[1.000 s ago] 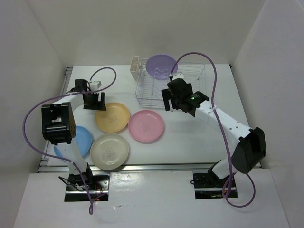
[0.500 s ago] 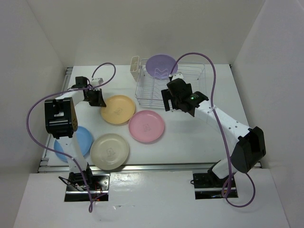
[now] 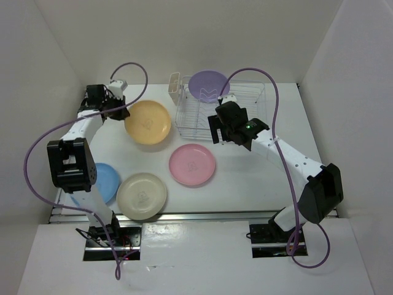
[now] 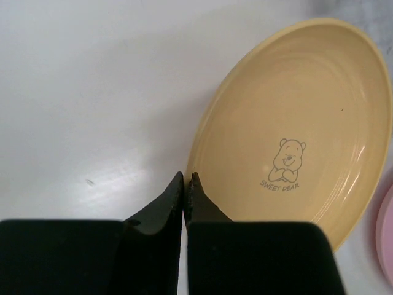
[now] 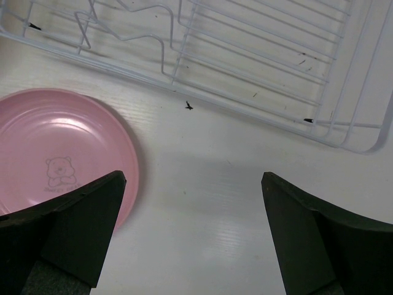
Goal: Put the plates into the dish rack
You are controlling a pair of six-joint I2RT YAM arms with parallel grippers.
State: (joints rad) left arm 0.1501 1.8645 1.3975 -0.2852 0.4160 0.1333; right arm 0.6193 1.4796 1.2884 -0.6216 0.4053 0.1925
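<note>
My left gripper point(image 3: 123, 114) point(image 4: 187, 179) is shut on the left rim of the yellow-orange plate point(image 3: 147, 121) point(image 4: 307, 123), which hangs tilted at the back left, left of the dish rack point(image 3: 224, 109) point(image 5: 245, 55). A purple plate point(image 3: 209, 85) stands upright in the rack's far end. The pink plate point(image 3: 192, 165) point(image 5: 55, 153) lies flat in front of the rack. The cream plate point(image 3: 142, 196) and the light blue plate point(image 3: 105, 181) lie at the near left. My right gripper point(image 3: 225, 136) point(image 5: 193, 184) hovers open over bare table between the pink plate and the rack, holding nothing.
A small white cutlery basket point(image 3: 174, 86) hangs on the rack's left end. White walls close in the table on the left, back and right. Purple cables arc over both arms. The left arm's upper link point(image 3: 72, 163) partly covers the light blue plate.
My left gripper has shut on the yellow-orange plate's rim and carried it up and toward the back left. The right arm has stayed still.
</note>
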